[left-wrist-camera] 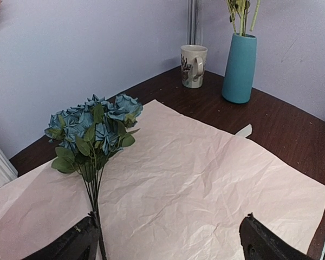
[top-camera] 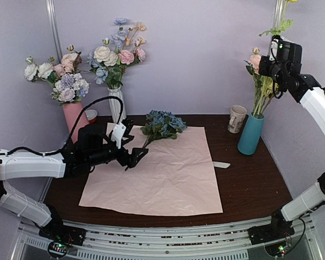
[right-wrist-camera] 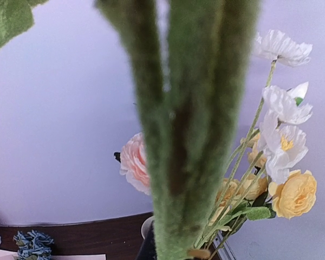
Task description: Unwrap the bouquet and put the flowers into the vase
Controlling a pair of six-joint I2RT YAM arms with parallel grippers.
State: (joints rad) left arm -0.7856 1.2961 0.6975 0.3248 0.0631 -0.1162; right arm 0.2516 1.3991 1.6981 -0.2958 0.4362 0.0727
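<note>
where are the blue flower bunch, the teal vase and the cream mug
blue hydrangea-like flower cluster (top-camera: 163, 123): top view, on the blooms
smooth teal-blue vase (left-wrist-camera: 239, 69): left wrist view, middle of its body
cream ceramic mug (left-wrist-camera: 189, 66): left wrist view, its side wall

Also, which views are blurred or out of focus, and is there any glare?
Right wrist view: the green stems near the lens are strongly blurred, the white blooms behind are sharp. Left wrist view: sharp, the blue cluster included. Top view: soft even light, no glare.
</note>
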